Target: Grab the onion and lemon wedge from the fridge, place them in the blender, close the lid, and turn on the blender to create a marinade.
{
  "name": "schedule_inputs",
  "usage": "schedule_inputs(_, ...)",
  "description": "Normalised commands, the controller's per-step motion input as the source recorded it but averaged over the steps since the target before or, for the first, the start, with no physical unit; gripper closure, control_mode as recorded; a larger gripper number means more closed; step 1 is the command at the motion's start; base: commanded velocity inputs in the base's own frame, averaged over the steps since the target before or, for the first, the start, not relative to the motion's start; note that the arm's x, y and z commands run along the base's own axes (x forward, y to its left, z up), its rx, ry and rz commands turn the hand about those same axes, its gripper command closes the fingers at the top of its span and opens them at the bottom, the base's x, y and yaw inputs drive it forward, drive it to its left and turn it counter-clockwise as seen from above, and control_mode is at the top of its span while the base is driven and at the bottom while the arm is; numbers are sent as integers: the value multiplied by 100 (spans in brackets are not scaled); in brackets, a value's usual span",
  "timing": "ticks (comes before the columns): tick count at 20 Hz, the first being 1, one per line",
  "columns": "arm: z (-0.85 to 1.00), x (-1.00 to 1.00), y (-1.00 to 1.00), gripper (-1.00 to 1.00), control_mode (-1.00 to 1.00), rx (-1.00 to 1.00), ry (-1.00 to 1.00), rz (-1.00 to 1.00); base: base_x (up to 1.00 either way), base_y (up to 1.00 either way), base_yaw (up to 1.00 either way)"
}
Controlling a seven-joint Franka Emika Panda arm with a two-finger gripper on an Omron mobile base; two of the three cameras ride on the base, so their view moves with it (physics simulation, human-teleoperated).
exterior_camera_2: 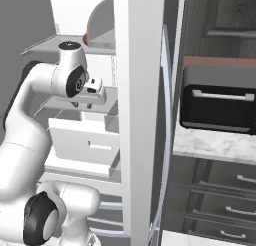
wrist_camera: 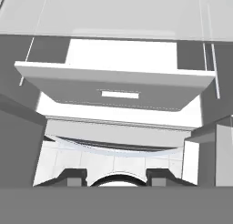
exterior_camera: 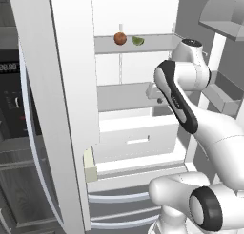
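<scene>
The tall white fridge (exterior_camera: 71,109) stands open, and on one of its upper grey-white shelves (exterior_camera: 152,43) the small round reddish-brown onion (exterior_camera: 120,38) sits just beside the small yellow-green lemon wedge (exterior_camera: 137,40), the two near each other but apart. The white arm's end effector (exterior_camera_2: 82,105) hangs lower, in front of the middle shelf and above a white pull-out drawer (wrist_camera: 113,91), pointing down, away from both items. In the hand view its two dark fingertips (wrist_camera: 73,176) stand apart with nothing between them, so it is spread and empty. The risk I see is in the climb: rising to the upper shelf, the hand could strike the shelf's front edge, or a clumsy approach could nudge the round onion so it rolls into the wedge or off the shelf
</scene>
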Motion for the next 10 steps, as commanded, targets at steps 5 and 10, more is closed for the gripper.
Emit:
schedule_inputs(5, -8, 0, 7, -100, -100, 0, -8, 0, 0, 0, 0)
schedule_inputs(10, 27, 0, 27, -100, -100, 0, -30, 0, 0, 0, 0)
